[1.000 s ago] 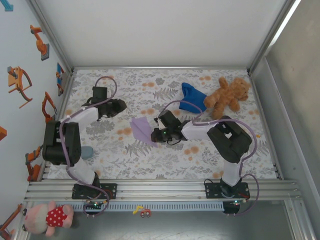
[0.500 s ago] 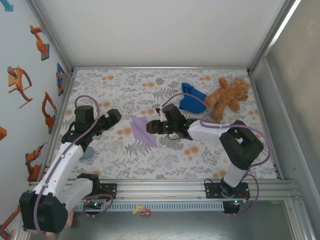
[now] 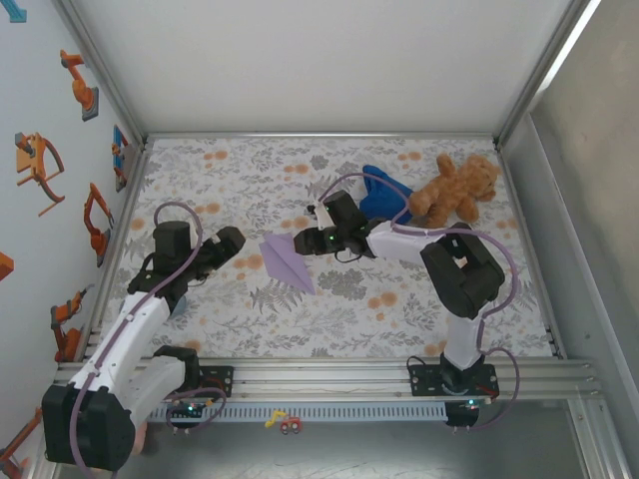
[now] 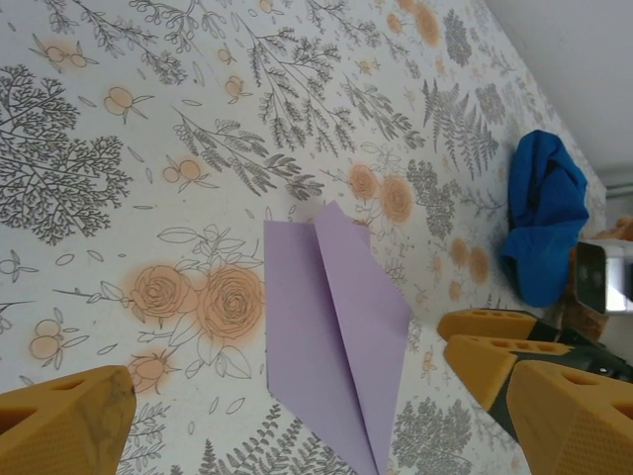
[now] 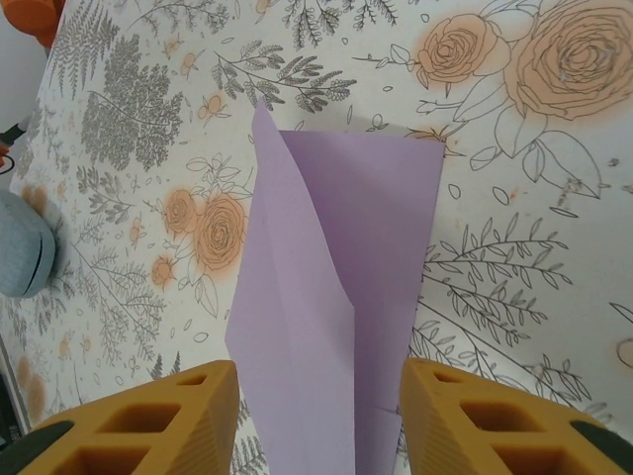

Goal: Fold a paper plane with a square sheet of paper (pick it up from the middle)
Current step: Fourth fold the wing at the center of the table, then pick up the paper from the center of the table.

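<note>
The square sheet of paper lies flat on the floral table as a lavender paper plane (image 3: 285, 261), a pointed dart with a centre crease (image 4: 336, 336) (image 5: 336, 287). My right gripper (image 3: 303, 242) (image 5: 316, 421) is open just above it, one yellow finger on each side of the plane's narrow end, without pinching it. My left gripper (image 3: 235, 242) (image 4: 316, 430) stands wide open a short way left of the plane, holding nothing. The right gripper's fingers (image 4: 490, 341) show beyond the plane in the left wrist view.
A deep blue cloth (image 3: 384, 195) (image 4: 544, 218) and a brown teddy bear (image 3: 454, 190) lie at the back right. A grey-blue rounded object (image 3: 175, 304) (image 5: 25, 247) sits by the left arm. Metal frame walls bound the table.
The right gripper opened and let go of the paper, which now lies flat. The left gripper opened wide and its arm rose a little, staying on the plane's left side.
</note>
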Tool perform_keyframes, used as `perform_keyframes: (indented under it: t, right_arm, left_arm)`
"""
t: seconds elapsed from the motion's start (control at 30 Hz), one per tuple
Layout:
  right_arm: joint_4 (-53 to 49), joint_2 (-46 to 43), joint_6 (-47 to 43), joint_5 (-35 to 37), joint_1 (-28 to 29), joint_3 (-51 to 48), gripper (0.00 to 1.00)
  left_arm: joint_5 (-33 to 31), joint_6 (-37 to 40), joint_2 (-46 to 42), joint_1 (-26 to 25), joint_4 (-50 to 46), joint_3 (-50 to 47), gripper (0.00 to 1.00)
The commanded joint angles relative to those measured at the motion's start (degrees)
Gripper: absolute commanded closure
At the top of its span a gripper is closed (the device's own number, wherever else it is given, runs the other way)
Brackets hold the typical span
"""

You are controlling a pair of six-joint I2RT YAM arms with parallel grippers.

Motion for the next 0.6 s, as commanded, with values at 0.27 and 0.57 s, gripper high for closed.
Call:
perform_keyframes:
  t: [0.27,0.57]
  right_arm:
    - [1.46,5.39,-3.1,-7.78,-0.22,3.96,0.74]
    - [4.72,1.42,-2.91,-9.86,-0.46,1.93,1.0]
  left_arm:
    - [1.96,-4.0,-2.38,-0.71,8.01,-4.65,0.04]
    - [5.38,-3.93,0.24,-1.04,10.77,-3.23,0.04]
